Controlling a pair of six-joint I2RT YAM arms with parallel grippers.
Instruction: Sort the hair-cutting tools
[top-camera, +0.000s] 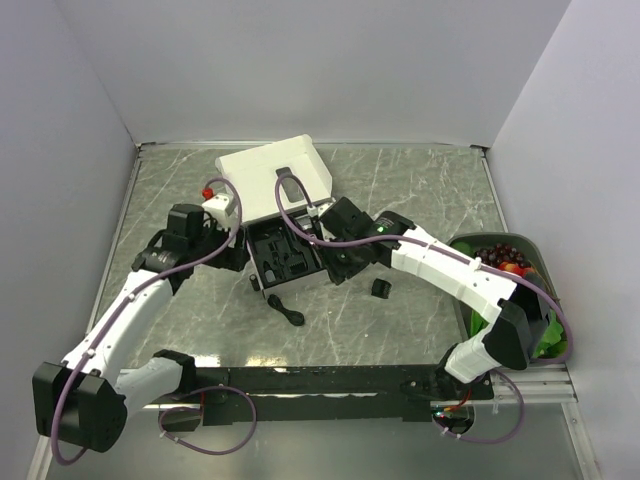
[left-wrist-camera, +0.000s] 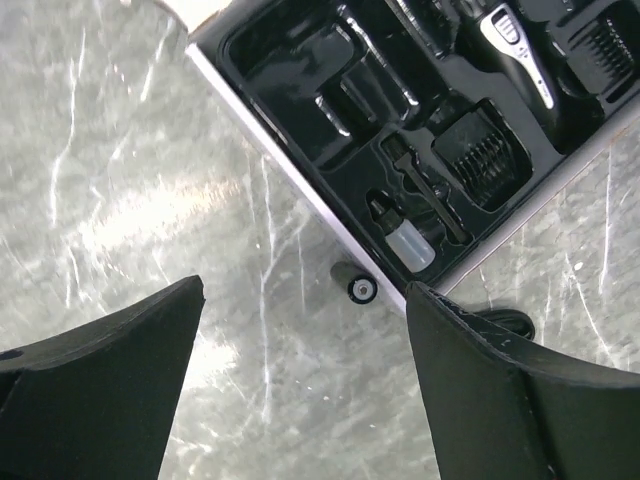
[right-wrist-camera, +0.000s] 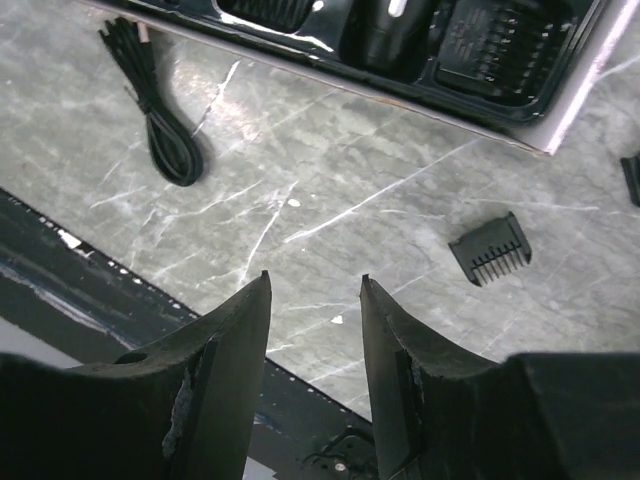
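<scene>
As the left wrist view shows it, the clipper (left-wrist-camera: 520, 60) lies flat in its slot in the tray (left-wrist-camera: 275, 70). Its long axis runs diagonally from upper left to lower right of that view. I cannot tell which end is the blade.

- Slotted comb (left-wrist-camera: 480, 155): seated in the tray just beside the clipper.
- Bottle (left-wrist-camera: 410, 245): in the tray's corner slot.
- Loose comb (right-wrist-camera: 490, 248): on the table (top-camera: 420, 190) near the tray's right corner, teeth pointing away from the tray.
- Cable (right-wrist-camera: 165, 120): coiled on the table just in front of the tray.
- Left gripper (left-wrist-camera: 305, 290): I see the jaws spread wide and holding nothing, above the marble at the tray's left edge.
- Right gripper (right-wrist-camera: 315, 285): jaws partly apart with nothing between them, over the table in front of the tray.
- Surface: grey veined marble, with white walls (top-camera: 300, 70) on three sides.
- Edges: the white lid (top-camera: 270, 175) touches the tray's far side, and the bin (top-camera: 535, 247) sits at the right edge.
- Room: open marble lies between the loose comb and the bin, and between the tray and the left wall.
</scene>
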